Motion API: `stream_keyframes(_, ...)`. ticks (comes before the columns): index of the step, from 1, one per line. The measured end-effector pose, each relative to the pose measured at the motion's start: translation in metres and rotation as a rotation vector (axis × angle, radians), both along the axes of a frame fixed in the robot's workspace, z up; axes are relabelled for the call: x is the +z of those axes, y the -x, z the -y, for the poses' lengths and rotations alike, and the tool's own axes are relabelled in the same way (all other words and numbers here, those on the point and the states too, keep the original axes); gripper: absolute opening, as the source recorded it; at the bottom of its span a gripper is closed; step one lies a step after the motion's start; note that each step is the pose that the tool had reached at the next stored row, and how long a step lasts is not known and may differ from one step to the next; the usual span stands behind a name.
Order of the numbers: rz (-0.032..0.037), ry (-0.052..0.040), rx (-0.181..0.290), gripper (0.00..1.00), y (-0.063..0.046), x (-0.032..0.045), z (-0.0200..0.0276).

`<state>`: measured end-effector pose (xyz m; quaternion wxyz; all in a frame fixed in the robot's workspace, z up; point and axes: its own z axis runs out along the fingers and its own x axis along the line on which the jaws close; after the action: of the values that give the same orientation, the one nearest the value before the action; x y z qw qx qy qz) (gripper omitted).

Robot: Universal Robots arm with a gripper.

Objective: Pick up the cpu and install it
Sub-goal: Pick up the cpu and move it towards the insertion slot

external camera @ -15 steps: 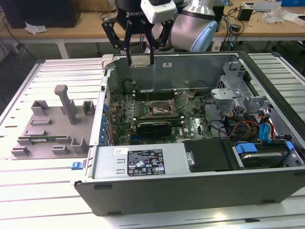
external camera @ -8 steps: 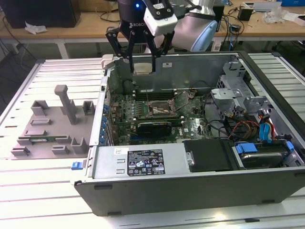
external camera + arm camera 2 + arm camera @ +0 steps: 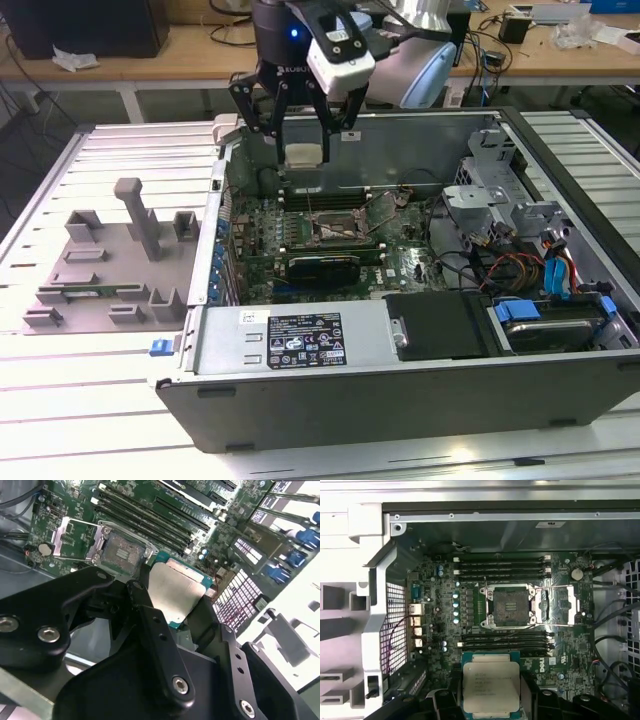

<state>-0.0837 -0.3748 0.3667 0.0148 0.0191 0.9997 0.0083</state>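
Note:
In the exterior view my black gripper (image 3: 304, 140) hangs over the back part of the open computer case (image 3: 400, 400). It is shut on the cpu (image 3: 303, 156), a small square chip with a silver top. In both wrist views the cpu (image 3: 491, 687) (image 3: 175, 592) lies flat between the black fingers (image 3: 535, 702), held above the motherboard. The dark square socket (image 3: 511, 606) (image 3: 120, 552) (image 3: 338, 232) is bare, and its metal frame (image 3: 560, 605) is swung open to one side. The cpu is in the air, offset from the socket and apart from it.
Memory slots (image 3: 500, 566) flank the socket, and a black card (image 3: 322, 268) sits below it. Drive bays and cables (image 3: 540, 270) fill the case on the exterior view's right. A grey plastic fixture (image 3: 110, 260) stands on the slatted table at the exterior view's left.

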Motion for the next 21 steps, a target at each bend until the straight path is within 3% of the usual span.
stream_keyframes(11,-0.0011,-0.0001,0.0,0.55,-0.003,-0.0258,-0.0006)
stream_keyframes(14,-0.0019,-0.0001,0.0,0.55,-0.007,-0.0374,-0.0009)
stream_keyframes(21,-0.0067,-0.0001,0.0,0.55,-0.016,-0.0493,-0.0019)
